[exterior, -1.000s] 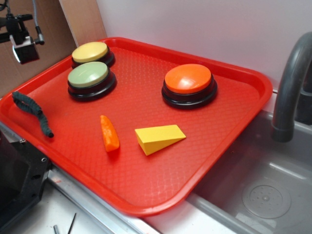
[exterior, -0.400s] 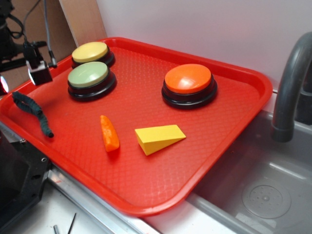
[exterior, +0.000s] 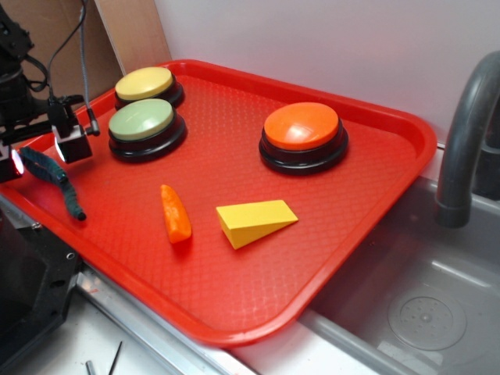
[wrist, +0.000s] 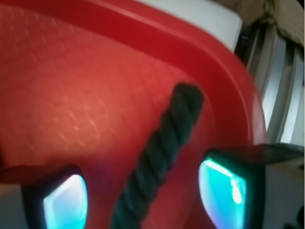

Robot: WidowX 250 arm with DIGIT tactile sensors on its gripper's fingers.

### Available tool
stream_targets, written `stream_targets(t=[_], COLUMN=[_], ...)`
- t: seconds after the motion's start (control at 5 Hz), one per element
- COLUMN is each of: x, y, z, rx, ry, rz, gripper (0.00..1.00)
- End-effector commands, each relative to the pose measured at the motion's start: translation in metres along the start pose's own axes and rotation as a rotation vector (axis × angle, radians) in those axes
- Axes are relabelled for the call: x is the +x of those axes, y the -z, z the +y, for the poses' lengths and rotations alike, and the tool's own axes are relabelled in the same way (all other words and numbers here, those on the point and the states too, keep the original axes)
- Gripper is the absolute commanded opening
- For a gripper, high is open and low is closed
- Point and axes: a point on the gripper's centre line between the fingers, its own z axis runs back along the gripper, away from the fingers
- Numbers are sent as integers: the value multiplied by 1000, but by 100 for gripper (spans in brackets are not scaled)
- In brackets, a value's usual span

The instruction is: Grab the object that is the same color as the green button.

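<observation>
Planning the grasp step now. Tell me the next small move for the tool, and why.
Probably lower a little further, then close. In the wrist view the dark green worm runs between the two open fingers, and the exterior view shows the tool straddling its upper end on the red tray.

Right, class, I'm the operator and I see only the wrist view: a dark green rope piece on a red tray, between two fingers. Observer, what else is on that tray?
Observer: Three buttons stand at the back: the green button, a yellow button behind it and an orange button off to the right.
Operator: Does anything lie near the rope piece?
Observer: An orange carrot piece and a yellow wedge lie toward the front, both well apart from the rope piece.
Operator: Where is the gripper on the tray?
Observer: The gripper is at the left edge of the tray, open astride the rope piece's back end, next to the green button.
</observation>
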Motion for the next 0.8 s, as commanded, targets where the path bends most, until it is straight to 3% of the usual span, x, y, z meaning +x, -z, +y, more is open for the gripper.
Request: stream_targets(t=[0.0,0.6], x=[-2,-1], y=[7,1], z=[9,9], rx=[3,10], ry=[2,-2], rz=[-23,-42], gripper=[0,0])
